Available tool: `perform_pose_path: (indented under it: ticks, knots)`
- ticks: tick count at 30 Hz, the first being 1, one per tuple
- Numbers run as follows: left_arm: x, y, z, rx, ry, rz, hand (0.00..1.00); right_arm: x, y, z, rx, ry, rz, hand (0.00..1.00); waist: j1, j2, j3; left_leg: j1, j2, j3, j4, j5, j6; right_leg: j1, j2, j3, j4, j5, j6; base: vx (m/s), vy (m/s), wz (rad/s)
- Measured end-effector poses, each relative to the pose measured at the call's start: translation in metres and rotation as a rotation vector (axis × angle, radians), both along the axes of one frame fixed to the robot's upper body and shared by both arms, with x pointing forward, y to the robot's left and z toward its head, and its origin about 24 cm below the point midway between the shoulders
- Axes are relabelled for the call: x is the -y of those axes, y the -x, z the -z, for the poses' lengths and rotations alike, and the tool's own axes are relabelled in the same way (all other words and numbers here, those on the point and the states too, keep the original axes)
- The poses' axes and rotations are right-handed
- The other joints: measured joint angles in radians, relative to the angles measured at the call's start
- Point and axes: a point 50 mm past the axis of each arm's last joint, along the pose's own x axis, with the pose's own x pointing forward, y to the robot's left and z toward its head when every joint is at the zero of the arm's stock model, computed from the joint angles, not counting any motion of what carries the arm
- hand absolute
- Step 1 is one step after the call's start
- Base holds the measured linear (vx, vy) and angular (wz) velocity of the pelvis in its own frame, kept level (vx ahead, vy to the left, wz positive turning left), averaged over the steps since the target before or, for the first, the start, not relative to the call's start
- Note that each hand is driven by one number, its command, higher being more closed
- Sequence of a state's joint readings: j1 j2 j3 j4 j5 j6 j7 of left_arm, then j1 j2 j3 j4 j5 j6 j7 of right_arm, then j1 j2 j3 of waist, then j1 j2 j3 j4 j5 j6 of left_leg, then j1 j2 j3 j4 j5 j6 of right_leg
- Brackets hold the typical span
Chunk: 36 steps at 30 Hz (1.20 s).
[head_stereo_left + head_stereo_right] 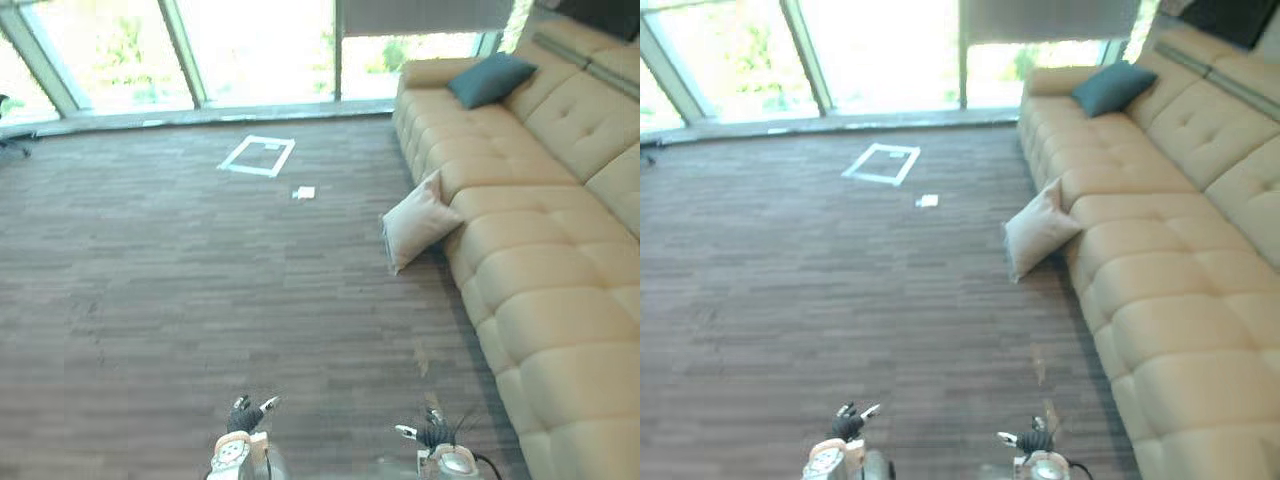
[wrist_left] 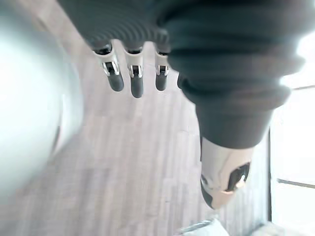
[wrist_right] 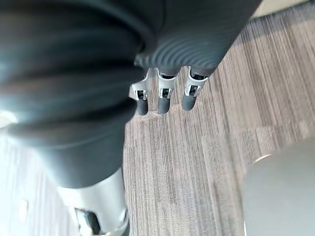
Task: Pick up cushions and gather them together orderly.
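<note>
While the left hand (image 1: 243,417) and right hand (image 1: 432,434) hang empty, fingers loose, the cream cushion (image 1: 420,218) leans against the sofa (image 1: 560,270)'s front edge well ahead, nearer the right.

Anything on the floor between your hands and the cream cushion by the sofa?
Nothing visible: bare brown floor runs from left hand and right hand to the cream square cushion leaning on the beige sofa. The white taped square and white scrap lie farther left.
</note>
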State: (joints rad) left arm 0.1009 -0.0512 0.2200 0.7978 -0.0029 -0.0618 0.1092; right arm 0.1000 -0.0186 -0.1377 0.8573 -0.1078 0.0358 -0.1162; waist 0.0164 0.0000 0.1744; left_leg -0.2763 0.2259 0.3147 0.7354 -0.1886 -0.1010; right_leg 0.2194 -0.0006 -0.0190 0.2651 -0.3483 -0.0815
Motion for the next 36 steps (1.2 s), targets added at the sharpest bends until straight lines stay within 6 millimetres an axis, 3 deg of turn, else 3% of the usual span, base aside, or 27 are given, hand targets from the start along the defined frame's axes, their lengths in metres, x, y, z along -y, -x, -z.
perform_pose_path:
  ticks: [2, 4, 6, 8, 9, 10, 11, 12, 14, 16, 17, 18, 19, 20, 21, 22, 24, 25, 27, 28, 29, 31, 33, 36]
  knots:
    - [-0.001, -0.001, -0.001, 0.006, -0.003, 0.000, 0.00, 0.002, 0.003, 0.001, -0.011, 0.003, 0.011, 0.00, 0.009, -0.004, -0.002, -0.021, -0.036, 0.016, -0.204, 0.019, 0.014, 0.070, -0.025, 0.029, -0.044, -0.016, 0.028, 0.60, 0.174, -0.61]
    - [0.002, -0.002, -0.001, 0.008, 0.002, 0.005, 0.00, 0.002, 0.012, 0.003, -0.034, 0.005, 0.013, 0.00, 0.024, 0.007, -0.013, -0.044, -0.065, 0.030, -0.418, 0.097, 0.031, 0.124, -0.043, 0.083, -0.060, -0.040, 0.071, 0.75, 0.332, -0.86]
    - [-0.002, -0.001, 0.000, -0.006, -0.010, 0.009, 0.00, -0.005, 0.013, 0.006, -0.046, -0.013, 0.012, 0.00, 0.040, -0.018, -0.046, -0.041, -0.093, 0.034, -0.382, 0.212, 0.095, 0.134, -0.082, 0.135, -0.008, -0.043, 0.084, 0.71, 0.379, -0.69]
    - [-0.012, -0.003, -0.002, 0.000, -0.042, 0.027, 0.00, -0.016, 0.020, 0.008, -0.058, -0.049, 0.033, 0.00, 0.031, -0.094, -0.062, -0.013, -0.157, 0.051, -0.328, 0.118, 0.132, 0.052, -0.150, 0.151, 0.214, 0.009, 0.153, 0.79, 0.404, -0.07]
    - [-0.016, -0.005, -0.002, -0.006, -0.058, 0.032, 0.00, -0.019, 0.020, 0.009, -0.060, -0.058, 0.031, 0.00, 0.026, -0.123, -0.057, 0.038, -0.201, 0.055, -0.299, 0.036, 0.146, -0.071, -0.159, 0.189, 0.532, 0.172, 0.204, 0.70, 0.348, 0.18]
    - [-0.016, -0.006, -0.002, -0.005, -0.060, 0.033, 0.00, -0.019, 0.019, 0.009, -0.059, -0.059, 0.028, 0.00, 0.023, -0.121, -0.054, 0.050, -0.208, 0.053, -0.297, 0.021, 0.148, -0.097, -0.160, 0.197, 0.596, 0.209, 0.219, 0.67, 0.312, 0.19]
    - [-0.016, -0.005, 0.000, -0.030, -0.060, 0.032, 0.00, -0.019, 0.016, 0.008, -0.051, -0.060, 0.021, 0.00, 0.020, -0.121, -0.046, 0.110, -0.228, 0.054, -0.297, -0.018, 0.149, -0.174, -0.163, 0.200, 0.779, 0.231, 0.243, 0.62, 0.236, 0.01]
    - [-0.009, -0.003, 0.004, -0.056, -0.052, 0.056, 0.00, -0.014, 0.010, 0.004, -0.017, -0.042, 0.010, 0.00, 0.018, -0.088, -0.029, 0.234, -0.236, 0.055, -0.324, -0.067, 0.153, -0.283, -0.163, 0.161, 0.936, 0.199, 0.214, 0.74, 0.273, -0.02]
    - [-0.003, -0.001, 0.005, -0.066, -0.041, 0.075, 0.00, -0.009, 0.007, 0.001, 0.005, -0.023, -0.002, 0.00, 0.008, -0.073, -0.030, 0.316, -0.237, 0.054, -0.379, -0.079, 0.158, -0.369, -0.153, 0.119, 0.951, 0.165, 0.208, 0.49, 0.160, 0.07]
    - [0.003, -0.002, 0.006, -0.066, -0.033, 0.096, 0.00, -0.008, -0.001, -0.003, 0.045, -0.015, -0.008, 0.00, -0.011, -0.064, -0.027, 0.410, -0.236, 0.033, -0.463, -0.094, 0.145, -0.494, -0.134, 0.037, 0.871, 0.116, 0.200, 0.60, 0.103, 0.28]
    - [0.005, -0.001, 0.007, -0.073, -0.025, 0.100, 0.00, -0.010, -0.005, -0.005, 0.062, -0.018, -0.008, 0.00, -0.016, -0.069, -0.019, 0.471, -0.235, 0.029, -0.497, -0.094, 0.145, -0.529, -0.128, -0.005, 0.767, 0.088, 0.170, 0.70, 0.026, 0.31]
    - [0.013, 0.002, 0.010, -0.092, -0.010, 0.117, 0.00, -0.010, -0.007, -0.006, 0.069, -0.018, -0.009, 0.00, -0.023, -0.071, -0.015, 0.545, -0.231, 0.025, -0.542, -0.094, 0.145, -0.556, -0.120, -0.085, 0.545, 0.089, 0.141, 0.58, -0.021, 0.29]
    - [0.014, 0.002, 0.010, -0.093, -0.009, 0.123, 0.00, -0.010, -0.007, -0.006, 0.069, -0.019, -0.009, 0.00, -0.023, -0.071, -0.016, 0.555, -0.231, 0.023, -0.549, -0.094, 0.144, -0.555, -0.117, -0.096, 0.503, 0.097, 0.133, 0.57, -0.064, 0.33]
    - [0.016, 0.001, 0.009, -0.090, -0.007, 0.138, 0.00, -0.010, -0.007, -0.006, 0.067, -0.019, -0.010, 0.00, -0.023, -0.074, -0.018, 0.583, -0.232, 0.013, -0.564, -0.099, 0.137, -0.550, -0.102, -0.116, 0.360, 0.136, 0.103, 0.60, -0.107, 0.49]
    - [0.016, 0.004, 0.010, -0.094, -0.005, 0.137, 0.00, -0.011, -0.005, -0.005, 0.060, -0.021, -0.011, 0.00, -0.025, -0.087, -0.024, 0.609, -0.247, -0.025, -0.564, -0.117, 0.107, -0.549, -0.088, -0.095, 0.241, 0.267, 0.038, 0.63, -0.130, 0.61]
    - [0.020, 0.005, 0.011, -0.100, 0.010, 0.137, 0.00, -0.007, -0.008, -0.006, 0.068, -0.013, -0.008, 0.00, -0.031, -0.075, -0.023, 0.626, -0.235, -0.052, -0.552, -0.129, 0.089, -0.548, -0.078, -0.094, 0.289, 0.246, 0.018, 0.63, -0.148, 0.51]
    - [0.026, 0.004, 0.011, -0.094, 0.029, 0.131, 0.00, -0.005, -0.010, -0.007, 0.063, 0.005, -0.034, 0.00, -0.031, -0.032, -0.036, 0.582, -0.191, -0.088, -0.415, -0.121, 0.078, -0.526, -0.075, -0.127, 0.312, 0.170, 0.011, 0.58, -0.185, 0.27]
    - [0.025, 0.003, 0.011, -0.091, 0.036, 0.122, 0.00, -0.003, -0.013, -0.008, 0.066, 0.014, -0.050, 0.00, -0.033, -0.002, -0.028, 0.470, -0.139, -0.118, -0.132, -0.056, 0.019, -0.472, -0.052, -0.133, 0.300, 0.122, -0.002, 0.55, -0.217, 0.15]
    - [0.021, 0.005, 0.011, -0.092, 0.038, 0.099, 0.00, 0.000, -0.013, -0.008, 0.058, 0.026, -0.063, 0.00, -0.031, 0.009, -0.023, 0.383, -0.091, -0.137, 0.078, 0.019, -0.008, -0.410, -0.022, -0.128, 0.266, 0.100, -0.015, 0.53, -0.171, -0.21]
    - [0.017, 0.007, 0.011, -0.090, 0.036, 0.075, 0.00, 0.000, -0.011, -0.007, 0.047, 0.028, -0.062, 0.00, -0.028, 0.017, -0.018, 0.336, -0.054, -0.123, 0.208, 0.009, 0.004, -0.344, 0.007, -0.108, 0.229, 0.085, -0.029, 0.49, -0.108, -0.62]
    - [0.012, 0.006, 0.010, -0.082, 0.030, 0.057, 0.00, -0.001, -0.008, -0.004, 0.030, 0.025, -0.066, 0.00, -0.018, 0.010, -0.016, 0.305, -0.037, -0.102, 0.259, -0.012, 0.015, -0.284, 0.018, -0.081, 0.196, 0.073, -0.036, 0.44, -0.068, -0.84]
    - [0.010, 0.006, 0.007, -0.059, 0.022, 0.046, 0.00, -0.004, -0.001, -0.001, 0.004, 0.014, -0.066, 0.00, -0.009, -0.010, -0.020, 0.220, -0.024, -0.023, 0.176, -0.065, 0.033, -0.177, 0.018, 0.007, 0.125, 0.057, -0.030, 0.49, -0.024, -1.16]
    - [0.009, 0.005, 0.006, -0.047, 0.021, 0.040, 0.00, -0.004, -0.002, -0.001, 0.006, 0.012, -0.056, 0.00, -0.007, -0.008, -0.019, 0.178, -0.024, -0.013, 0.074, -0.081, 0.037, -0.144, 0.018, 0.055, 0.094, 0.052, -0.020, 0.32, 0.059, -0.98]
    - [0.008, 0.002, 0.004, -0.025, 0.018, 0.030, 0.00, -0.004, 0.001, 0.000, -0.003, 0.004, -0.027, 0.00, 0.000, -0.013, -0.017, 0.099, -0.067, -0.103, -0.159, -0.082, 0.020, -0.075, -0.002, 0.167, 0.052, 0.021, 0.018, 0.50, 0.220, -1.12]
